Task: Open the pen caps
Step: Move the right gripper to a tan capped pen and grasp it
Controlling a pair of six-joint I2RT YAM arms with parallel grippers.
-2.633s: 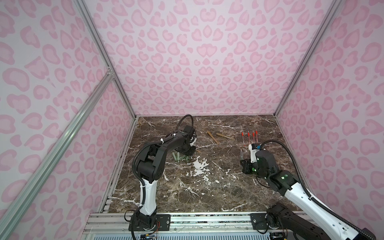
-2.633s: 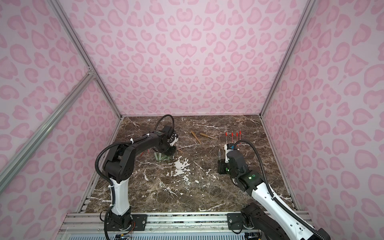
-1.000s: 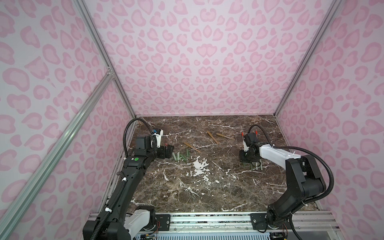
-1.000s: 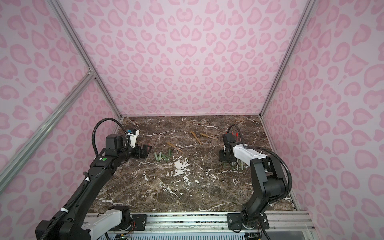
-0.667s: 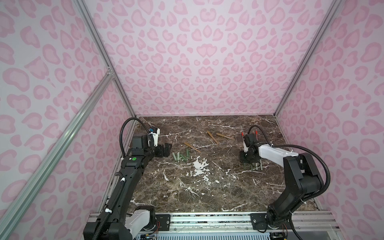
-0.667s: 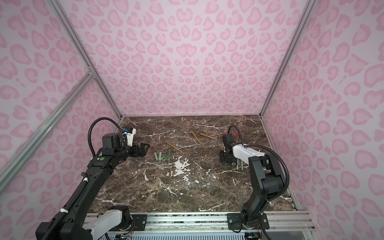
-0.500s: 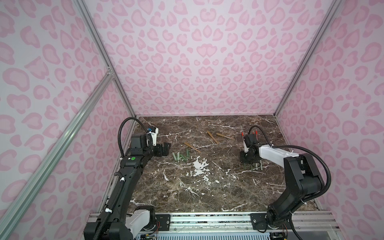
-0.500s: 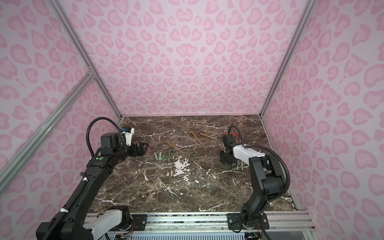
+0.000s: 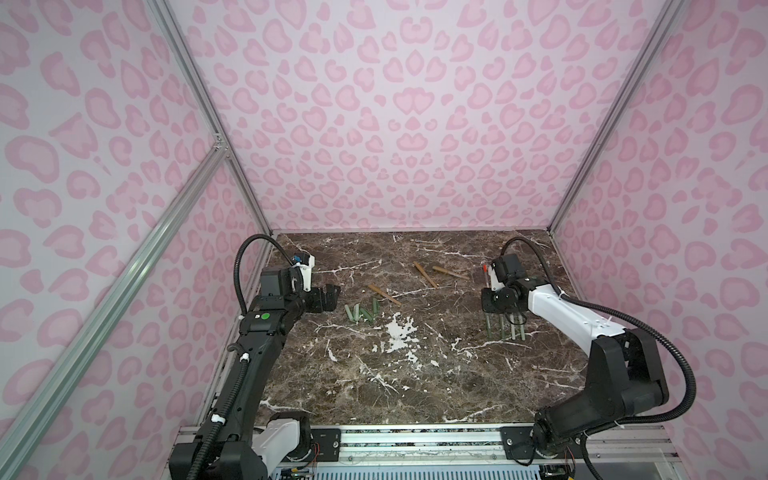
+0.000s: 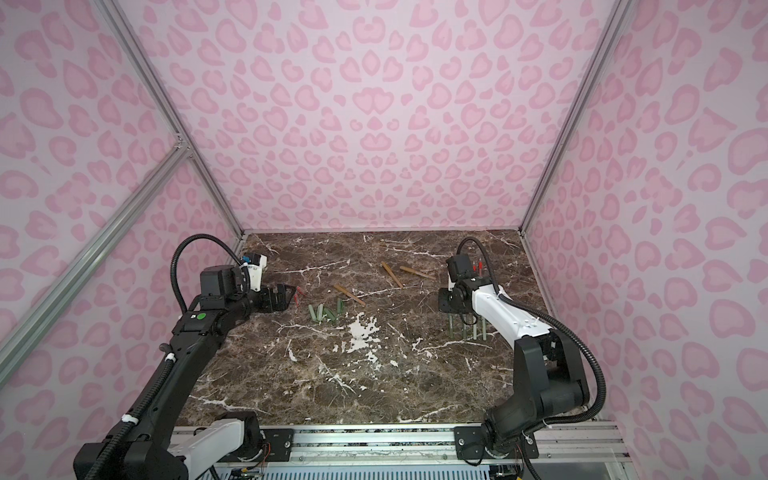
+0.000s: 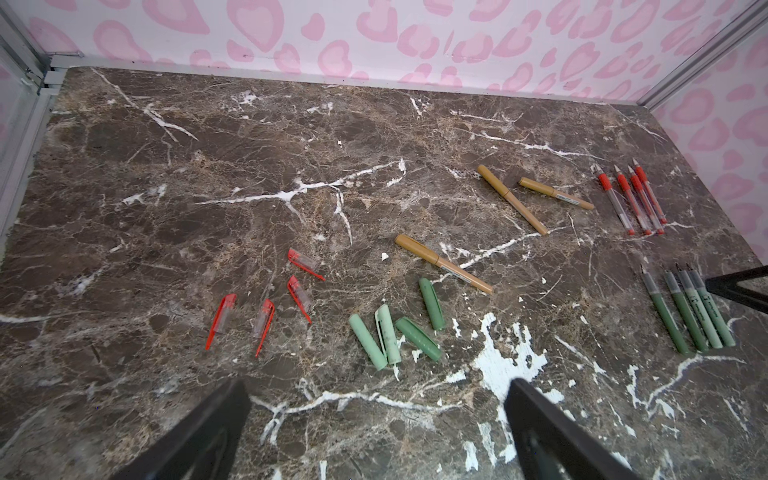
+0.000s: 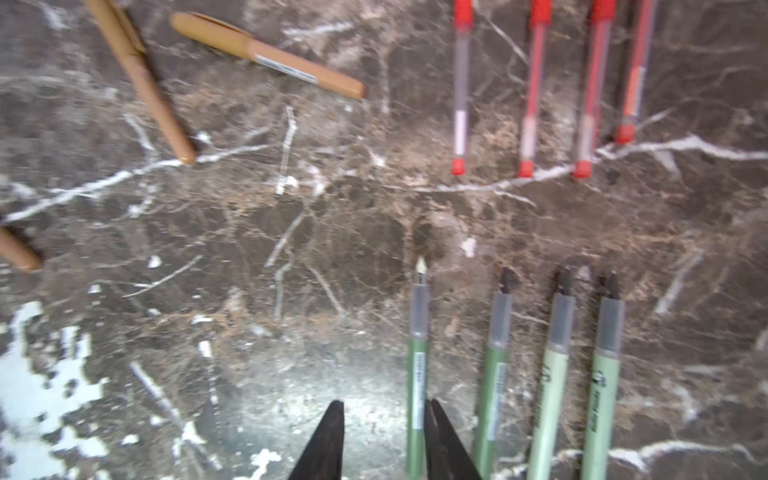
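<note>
Several loose red pen caps (image 11: 264,320) and several loose green pen caps (image 11: 386,332) lie on the marble, the green ones also in both top views (image 9: 361,311) (image 10: 326,312). Three tan pens (image 11: 442,262) (image 9: 424,274) are still capped. My left gripper (image 11: 376,419) (image 9: 328,297) is open and empty, hovering just left of the caps. My right gripper (image 12: 384,419) (image 9: 492,311) points down at a row of uncapped green pen bodies (image 12: 417,365) (image 9: 505,328). Its jaws are parted, and the leftmost body lies on the table beside one finger (image 12: 440,436).
Several uncapped red pen bodies (image 12: 536,83) (image 11: 631,199) lie in a row beyond the green bodies, near the right wall. Pink patterned walls close in the back and both sides. A metal rail (image 9: 415,436) runs along the front edge.
My right gripper has opened and let go of the green pen body, which now lies on the table. My left gripper has opened and drawn up and back to the left.
</note>
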